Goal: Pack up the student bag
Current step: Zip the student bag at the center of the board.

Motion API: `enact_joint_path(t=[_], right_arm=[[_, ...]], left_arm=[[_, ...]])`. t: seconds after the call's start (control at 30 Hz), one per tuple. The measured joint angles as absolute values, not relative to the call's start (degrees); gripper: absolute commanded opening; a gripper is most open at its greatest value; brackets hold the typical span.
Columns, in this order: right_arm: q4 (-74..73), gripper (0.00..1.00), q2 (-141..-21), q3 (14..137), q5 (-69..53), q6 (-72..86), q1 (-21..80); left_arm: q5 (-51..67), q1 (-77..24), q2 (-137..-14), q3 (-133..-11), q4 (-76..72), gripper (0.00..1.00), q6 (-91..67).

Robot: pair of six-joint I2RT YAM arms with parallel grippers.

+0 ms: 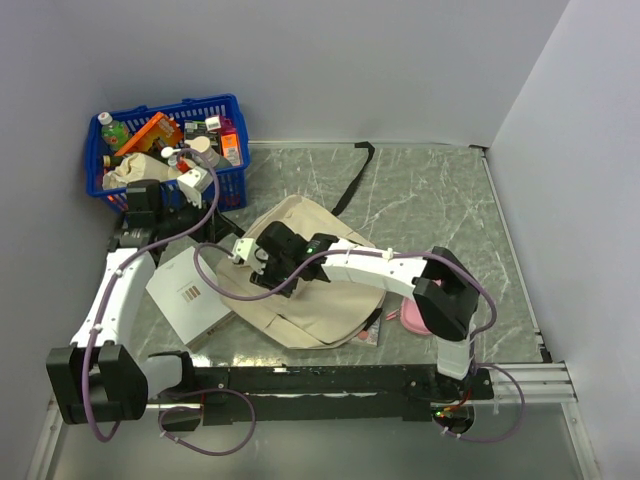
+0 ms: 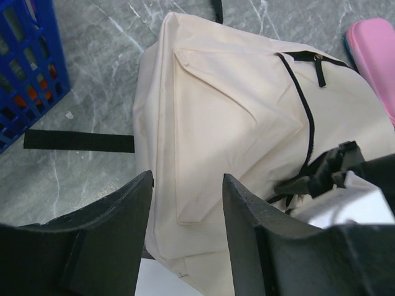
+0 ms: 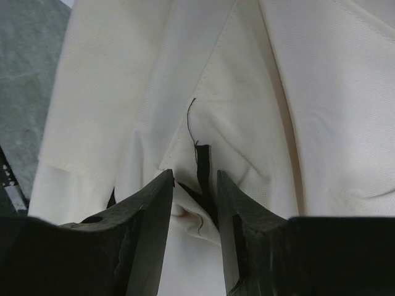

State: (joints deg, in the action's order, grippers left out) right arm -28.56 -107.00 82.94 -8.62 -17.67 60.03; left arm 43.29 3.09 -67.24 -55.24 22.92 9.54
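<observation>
The student bag (image 1: 320, 290) is a cream-beige fabric backpack lying flat in the middle of the table, with a black zipper (image 2: 307, 117). My right gripper (image 1: 265, 265) reaches across it. Its jaws are part open around a fold of the bag's fabric and a black strip (image 3: 202, 169). My left gripper (image 2: 187, 191) is open and empty just above the bag's left edge (image 2: 160, 142). In the top view it (image 1: 218, 228) sits between the basket and the bag.
A blue plastic basket (image 1: 228, 108) of bottles and packets stands at the back left. A white book (image 1: 190, 290) lies left of the bag. A pink pouch (image 1: 408, 320) lies right of it. Black straps (image 1: 352, 180) trail toward the back and to the left (image 2: 77, 140).
</observation>
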Motion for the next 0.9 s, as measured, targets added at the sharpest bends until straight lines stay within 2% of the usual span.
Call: enact_joint_path(t=[0.2, 0.43, 0.67, 0.77, 0.8, 0.9], right_arm=[[-28.45, 0.45, -108.38, 82.98, -6.81, -17.98, 60.23], [-25.15, 0.31, -109.32, 82.32, -1.54, -18.15, 61.32], [-20.73, 0.21, -110.15, 81.21, 5.21, -19.18, 63.29], [-20.56, 0.03, -110.5, 81.21, 6.11, -19.59, 63.64], [-20.56, 0.0, -110.5, 81.21, 6.22, -19.68, 63.75], [-20.56, 0.0, -110.5, 81.21, 6.48, -19.62, 63.79]], left_arm=[[44.23, 3.09, -65.49, -54.22, 22.48, 0.57, 8.51], [45.5, 4.34, -65.45, -54.22, 20.47, 0.6, 4.6], [48.38, 9.87, -65.52, -54.24, 19.29, 0.59, 1.61], [49.47, 12.49, -65.63, -54.46, 19.31, 0.6, 0.6], [49.78, 13.15, -65.71, -54.61, 19.35, 0.6, 0.45], [50.76, 13.98, -65.84, -55.27, 19.33, 0.6, 0.3]])
